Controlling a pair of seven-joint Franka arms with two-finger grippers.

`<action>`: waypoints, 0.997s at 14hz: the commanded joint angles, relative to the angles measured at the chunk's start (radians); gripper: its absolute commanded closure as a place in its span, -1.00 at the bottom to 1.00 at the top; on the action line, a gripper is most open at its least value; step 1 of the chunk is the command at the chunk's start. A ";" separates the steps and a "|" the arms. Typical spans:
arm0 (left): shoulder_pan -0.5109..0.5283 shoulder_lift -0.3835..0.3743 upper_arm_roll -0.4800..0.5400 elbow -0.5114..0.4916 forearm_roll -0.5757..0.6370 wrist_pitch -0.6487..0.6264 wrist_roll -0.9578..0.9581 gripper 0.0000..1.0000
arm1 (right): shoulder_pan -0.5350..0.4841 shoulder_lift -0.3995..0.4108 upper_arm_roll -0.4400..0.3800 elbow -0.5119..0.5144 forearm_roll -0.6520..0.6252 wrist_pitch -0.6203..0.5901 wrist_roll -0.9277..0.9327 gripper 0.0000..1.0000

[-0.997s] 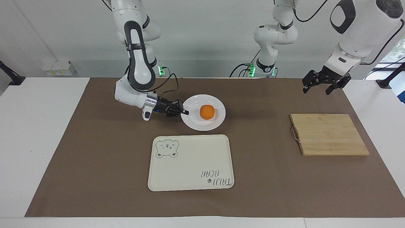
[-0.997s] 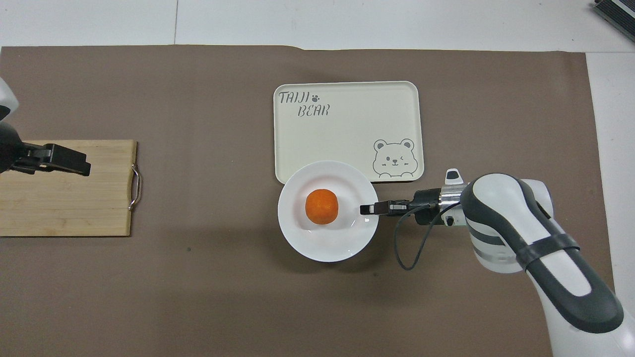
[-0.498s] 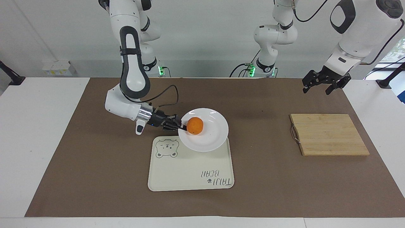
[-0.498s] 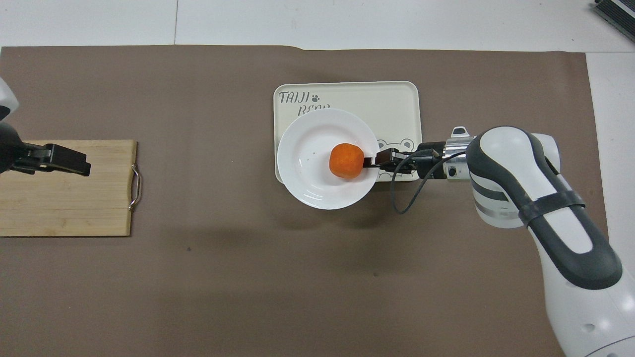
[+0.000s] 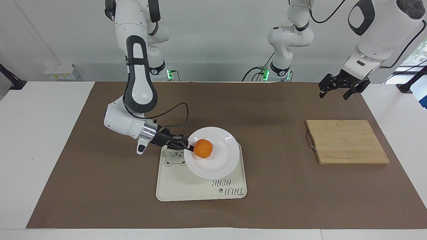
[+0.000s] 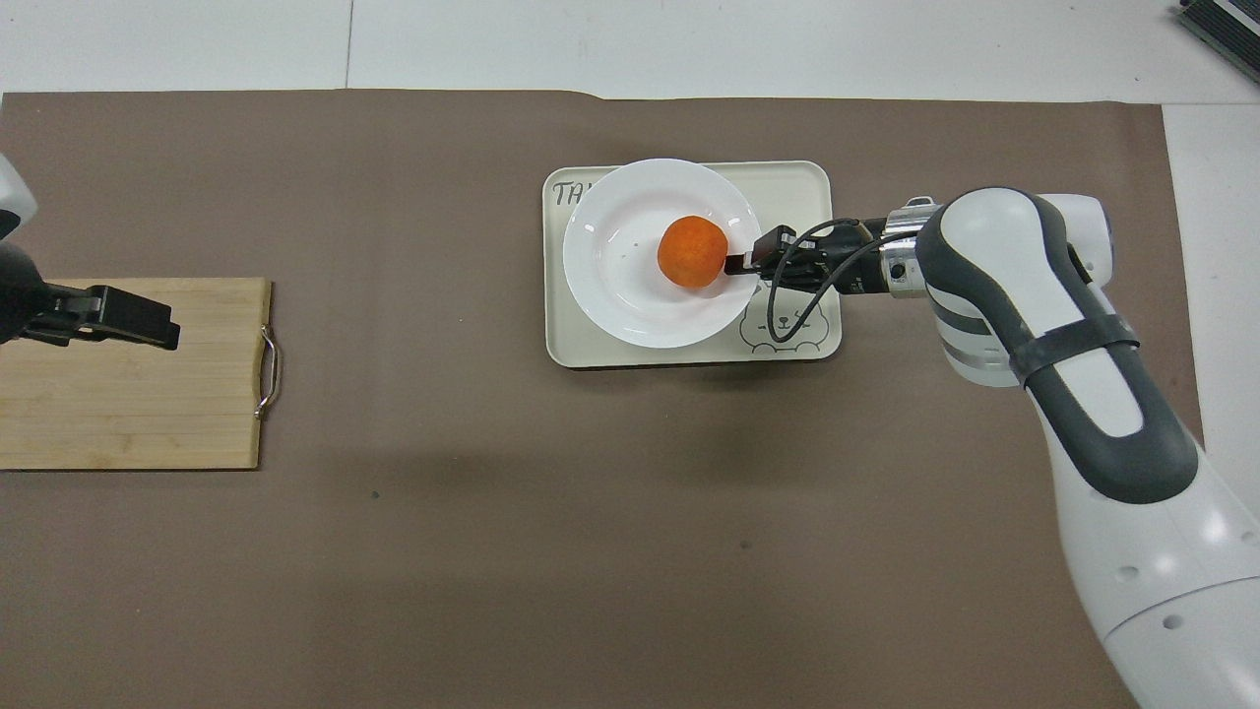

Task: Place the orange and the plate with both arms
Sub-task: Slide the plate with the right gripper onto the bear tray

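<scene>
- Orange [image 5: 203, 148] sits loose on the white plate [image 5: 220, 166], which hangs tilted over the bear-print tray [image 5: 200, 191].
- Right gripper [image 5: 190, 146] is clamped on the plate's rim; watch the orange rolling off.
- Left gripper [image 5: 337, 89], fingers apart, waits well away from the tray, over the mat by the bamboo cutting board [image 5: 347, 141].

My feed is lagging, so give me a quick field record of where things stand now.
plate: over the tray, rim gripped
orange: on plate, against the gripped rim
right gripper: shut on plate
left gripper: open, waiting above the table near the cutting board
</scene>
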 commanded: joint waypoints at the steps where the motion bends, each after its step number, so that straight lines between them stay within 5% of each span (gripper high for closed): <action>1: 0.007 0.013 -0.005 0.028 0.020 -0.028 0.005 -1.00 | -0.018 0.079 0.002 0.090 -0.023 -0.011 0.020 1.00; 14: 0.007 0.013 -0.005 0.028 0.020 -0.028 0.005 -1.00 | -0.026 0.091 0.004 0.047 -0.063 0.024 -0.091 1.00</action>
